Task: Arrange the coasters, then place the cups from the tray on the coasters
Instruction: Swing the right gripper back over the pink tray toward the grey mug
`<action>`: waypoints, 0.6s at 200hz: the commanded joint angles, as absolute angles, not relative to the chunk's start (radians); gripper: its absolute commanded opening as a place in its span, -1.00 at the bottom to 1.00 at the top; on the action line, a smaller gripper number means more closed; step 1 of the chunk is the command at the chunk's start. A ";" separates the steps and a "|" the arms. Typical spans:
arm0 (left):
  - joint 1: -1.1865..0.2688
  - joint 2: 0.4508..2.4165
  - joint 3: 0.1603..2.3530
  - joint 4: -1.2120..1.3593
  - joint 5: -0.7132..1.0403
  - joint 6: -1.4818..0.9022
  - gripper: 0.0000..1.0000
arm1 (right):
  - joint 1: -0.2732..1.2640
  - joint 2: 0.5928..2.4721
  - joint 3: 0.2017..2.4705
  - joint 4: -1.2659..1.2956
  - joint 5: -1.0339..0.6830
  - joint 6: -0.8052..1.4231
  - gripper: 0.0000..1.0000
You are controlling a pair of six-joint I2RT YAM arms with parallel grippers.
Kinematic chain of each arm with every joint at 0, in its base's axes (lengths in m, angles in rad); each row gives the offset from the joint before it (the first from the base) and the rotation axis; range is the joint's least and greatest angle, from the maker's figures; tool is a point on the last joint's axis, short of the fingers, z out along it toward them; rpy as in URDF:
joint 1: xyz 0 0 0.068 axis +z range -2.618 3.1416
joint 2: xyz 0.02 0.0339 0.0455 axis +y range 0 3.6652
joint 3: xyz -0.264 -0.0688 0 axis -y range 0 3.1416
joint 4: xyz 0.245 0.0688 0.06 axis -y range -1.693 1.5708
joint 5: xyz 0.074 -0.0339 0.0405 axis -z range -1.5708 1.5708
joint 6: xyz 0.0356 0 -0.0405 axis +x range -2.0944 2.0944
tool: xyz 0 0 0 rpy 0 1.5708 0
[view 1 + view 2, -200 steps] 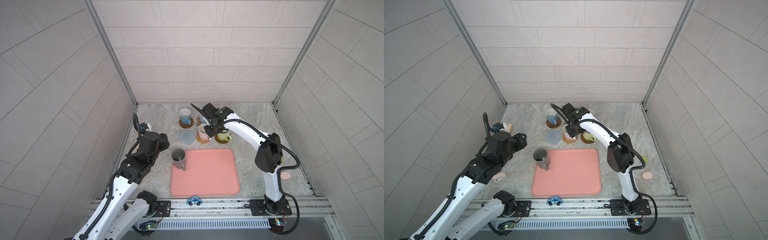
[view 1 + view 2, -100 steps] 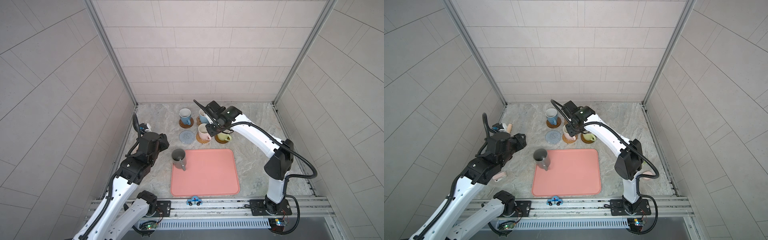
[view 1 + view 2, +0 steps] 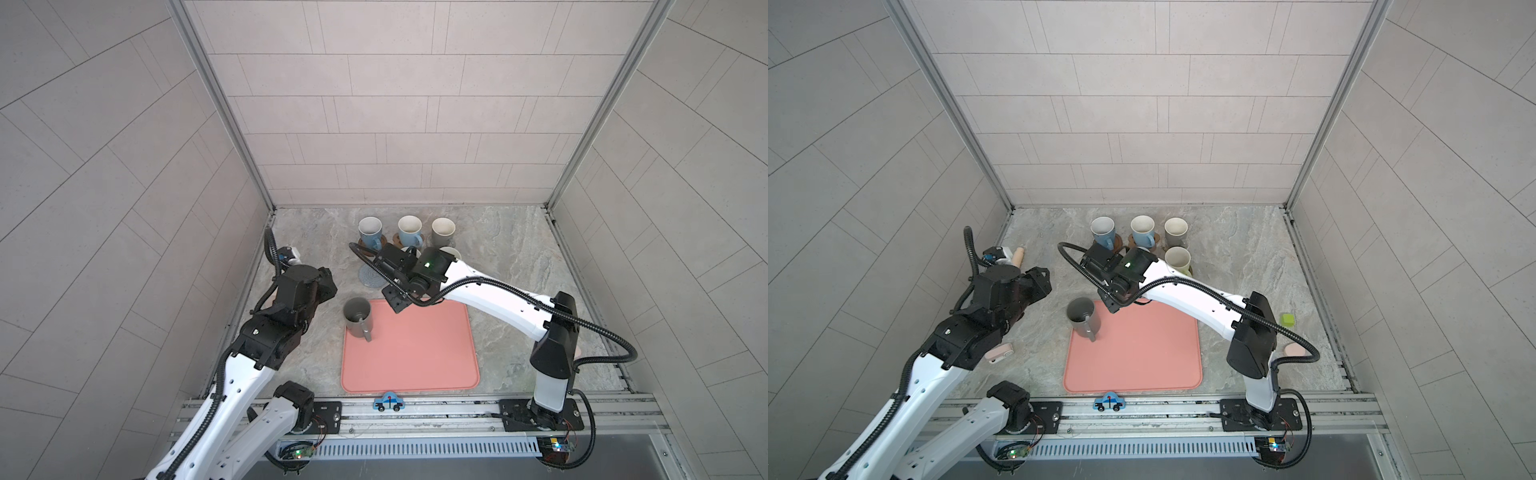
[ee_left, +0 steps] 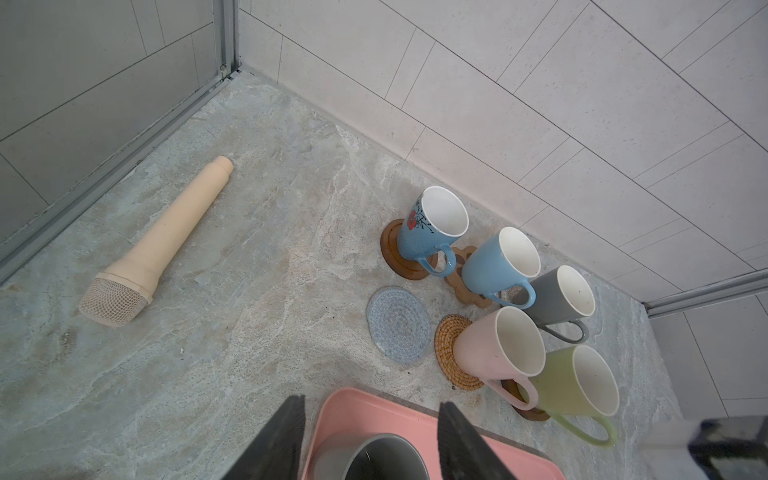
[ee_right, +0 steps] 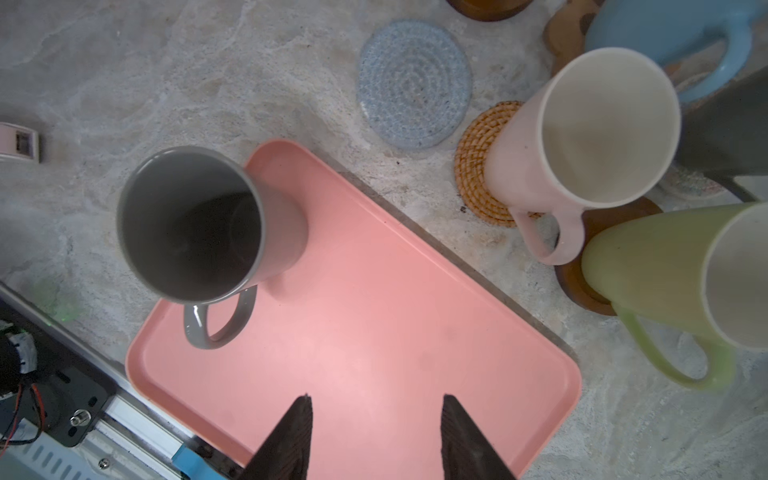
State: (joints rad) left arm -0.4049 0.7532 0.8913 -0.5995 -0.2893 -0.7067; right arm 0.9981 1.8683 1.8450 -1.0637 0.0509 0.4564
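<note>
**Pink tray [image 3: 415,357] bears one dark mug [image 3: 356,319]; both jaw pairs parted, empty**

Right gripper [image 5: 378,398] hangs above the tray's far part, jaws about half apart, gripping and touching nothing. Left gripper [image 4: 372,402] is parted much the same and is also empty, poised off the tray's far-left corner. The dark mug stands upright on that corner, handle toward the front. It sits between the two grippers and apart from both. The left wrist view shows its rim low between the fingers.

Blue coaster [image 5: 415,83] lies bare on the table [image 5: 208,62] just beyond that corner. Beside it the pink mug [image 5: 582,137] stands on the rattan coaster [image 5: 473,174], and the green mug [image 5: 660,266] stands on a brown disc [image 5: 575,284]. The right arm [image 3: 490,297] reaches over these two. The back row holds a flowered blue mug [image 4: 428,232] on the other brown disc [image 4: 390,251], a plain blue mug [image 4: 494,266] on the paw coaster [image 4: 458,284], and a grey mug [image 4: 552,299]. A toy mic [image 4: 158,245] lies well to the left.
</note>
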 commanded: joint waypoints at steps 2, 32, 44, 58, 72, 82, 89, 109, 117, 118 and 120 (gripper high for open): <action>-0.394 0.735 0.884 -0.622 -0.324 -0.720 0.16 | 1.031 1.891 1.847 -1.048 0.072 0.530 0.06; -0.387 0.729 0.878 -0.638 -0.339 -0.719 0.17 | 1.070 1.927 1.867 -1.038 0.067 0.568 0.07; -0.379 0.720 0.868 -0.639 -0.340 -0.719 0.18 | 1.084 1.933 1.867 -1.031 0.065 0.581 0.08; -0.366 0.710 0.858 -0.645 -0.345 -0.719 0.19 | 1.095 1.944 1.864 -1.022 0.062 0.596 0.08; -0.348 0.694 0.851 -0.657 -0.357 -0.754 0.22 | 1.104 1.953 1.866 -1.016 0.058 0.608 0.08; -0.330 0.682 0.846 -0.663 -0.359 -0.755 0.24 | 1.111 1.962 1.868 -1.014 0.058 0.615 0.08; -0.316 0.671 0.841 -0.668 -0.359 -0.755 0.26 | 1.116 1.966 1.868 -1.008 0.059 0.619 0.08; -0.264 0.644 0.829 -0.680 -0.356 -0.760 0.32 | 1.129 1.981 1.874 -0.992 0.058 0.631 0.08; -0.242 0.636 0.819 -0.682 -0.349 -0.762 0.34 | 1.133 1.992 1.880 -0.991 0.057 0.634 0.08; -0.238 0.635 0.818 -0.681 -0.348 -0.763 0.34 | 1.133 1.994 1.881 -0.991 0.056 0.634 0.08; -0.233 0.633 0.816 -0.681 -0.344 -0.764 0.35 | 1.135 1.997 1.883 -0.991 0.055 0.634 0.08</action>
